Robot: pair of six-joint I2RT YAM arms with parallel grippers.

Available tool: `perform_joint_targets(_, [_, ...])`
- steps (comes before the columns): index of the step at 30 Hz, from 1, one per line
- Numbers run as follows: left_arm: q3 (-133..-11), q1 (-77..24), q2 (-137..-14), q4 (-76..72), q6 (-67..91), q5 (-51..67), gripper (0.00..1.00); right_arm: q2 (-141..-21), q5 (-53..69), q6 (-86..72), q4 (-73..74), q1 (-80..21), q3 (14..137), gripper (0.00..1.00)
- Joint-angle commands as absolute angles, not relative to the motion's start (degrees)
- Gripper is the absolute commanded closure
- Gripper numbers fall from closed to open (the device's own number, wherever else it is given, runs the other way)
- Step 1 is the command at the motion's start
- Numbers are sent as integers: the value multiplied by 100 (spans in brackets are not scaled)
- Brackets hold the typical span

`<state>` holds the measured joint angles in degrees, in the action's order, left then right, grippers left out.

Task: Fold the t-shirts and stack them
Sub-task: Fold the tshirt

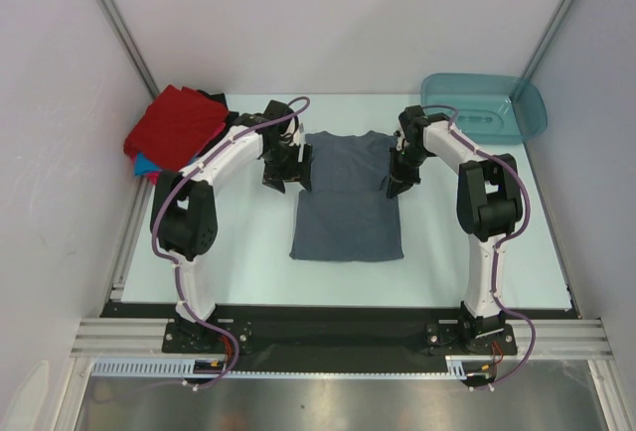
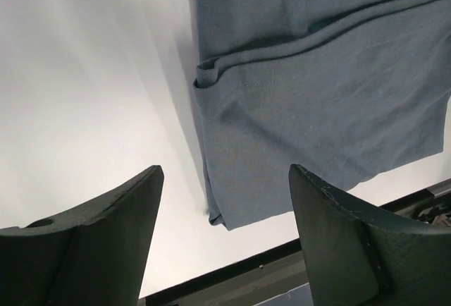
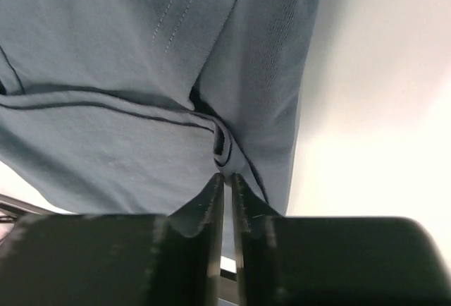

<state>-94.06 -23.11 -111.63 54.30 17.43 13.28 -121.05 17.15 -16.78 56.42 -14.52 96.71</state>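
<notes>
Mostly buried under red shirt (image 1: 174,123): blue shirt (image 1: 146,164), black shirt (image 1: 212,98). My right claw (image 3: 225,179) at grey shirt (image 3: 106,151) fold: grip unclear.

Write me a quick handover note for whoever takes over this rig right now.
Left hand: open, over the left folded edge of the grey-blue t-shirt, holding nothing.
Right hand: almost shut at its right edge; grip on cloth unclear.
Done: shirt lies flat mid-table, both sides folded in.
Left to do: fold it across and stack it; other t-shirts, red on top, sit piled at the far left.
</notes>
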Motion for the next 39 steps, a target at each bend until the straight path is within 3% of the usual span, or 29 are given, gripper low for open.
perform_joint_targets(1, [-9431, -2303, -10854, 5370, 1600, 1433, 22, -12006, 1802, -1679, 5590, -1477, 9659, 90])
perform_joint_targets(3, [-9422, -2303, -10855, 5370, 1600, 1433, 22, -11997, 1776, -1679, 5625, -1485, 9668, 100])
perform_joint_targets(20, [-9360, -2303, -10855, 5361, 1529, 1450, 22, -11329, 1020, -1723, 5915, -1441, 9536, 100])
perform_joint_targets(31, [-9237, -2303, -10793, 5353, 1521, 1450, 22, -11838, 528, -1828, 5915, -1468, 9527, 100])
perform_joint_targets(32, [-9229, -2303, -10784, 5353, 1512, 1459, 22, -11882, 484, -1854, 5889, -1468, 9519, 93])
perform_joint_targets(36, [-9246, -2303, -10758, 5353, 1512, 1441, 22, -12164, 386, -1881, 5950, -1459, 9527, 95])
perform_joint_targets(37, [-9246, -2303, -10740, 5361, 1503, 1433, 22, -12181, 378, -1890, 5959, -1468, 9527, 87])
perform_joint_targets(38, [-9246, -2303, -10732, 5361, 1494, 1441, 22, -12164, 343, -1898, 5942, -1476, 9501, 61])
perform_joint_targets(39, [-9220, -2303, -10705, 5361, 1494, 1441, 22, -12138, 221, -1942, 5924, -1494, 9492, 50])
